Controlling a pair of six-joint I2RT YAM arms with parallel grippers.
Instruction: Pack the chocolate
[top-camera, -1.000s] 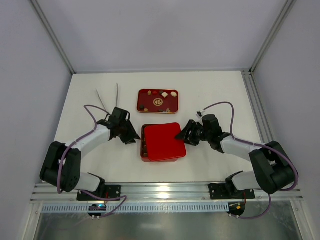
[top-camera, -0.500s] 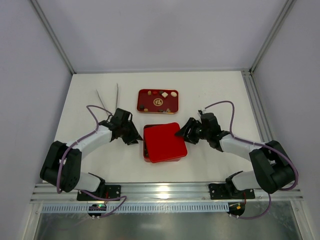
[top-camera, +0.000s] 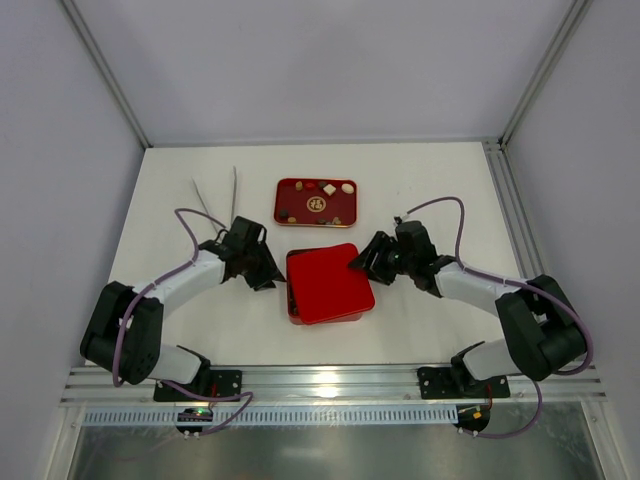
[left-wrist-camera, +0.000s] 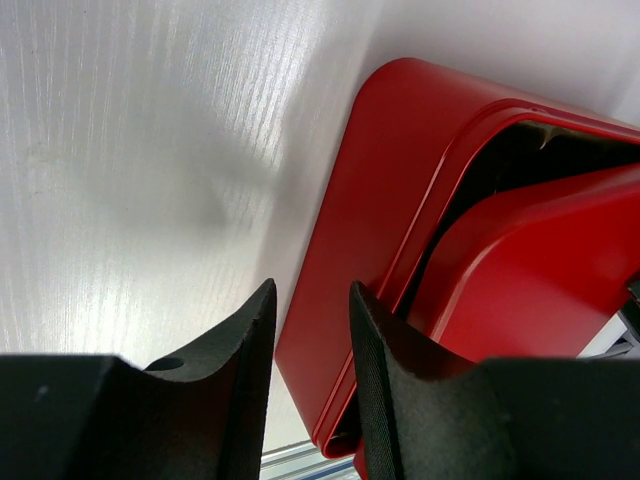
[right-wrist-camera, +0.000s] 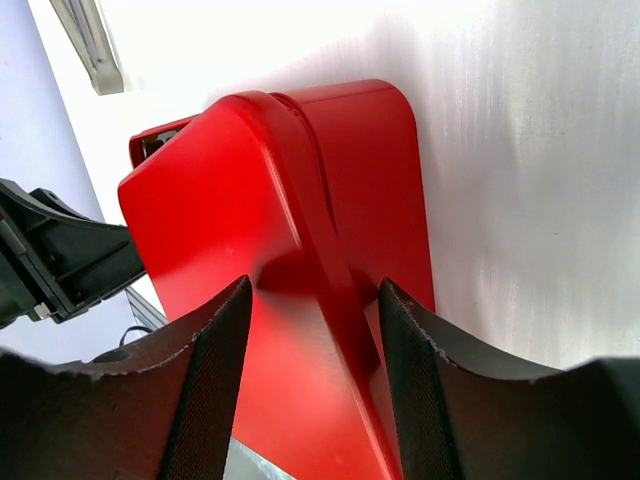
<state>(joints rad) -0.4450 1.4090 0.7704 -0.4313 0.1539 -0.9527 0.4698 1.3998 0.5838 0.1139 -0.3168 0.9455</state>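
Several small chocolate pieces (top-camera: 329, 187), brown, tan and white, lie in a shallow red tray (top-camera: 290, 201) at the back. The square red box (top-camera: 292, 312) sits in the middle with the flat red lid (top-camera: 328, 283) lying askew and tilted on it, hiding most of the inside. My left gripper (top-camera: 268, 272) is at the box's left wall (left-wrist-camera: 350, 250), its jaws a narrow gap apart (left-wrist-camera: 312, 300) and holding nothing. My right gripper (top-camera: 365, 262) is open, and its fingers straddle the lid's raised right edge (right-wrist-camera: 330, 230); it also shows in the right wrist view (right-wrist-camera: 315, 290).
Two thin grey rods (top-camera: 235, 188) lie at the back left of the white table. Aluminium rails run along the right side (top-camera: 505, 200) and the near edge (top-camera: 330, 378). Grey walls close in the table.
The box and lid have shifted a little to the right. My left gripper followed the box's left side, and my right gripper moved slightly left and back along the lid's edge.
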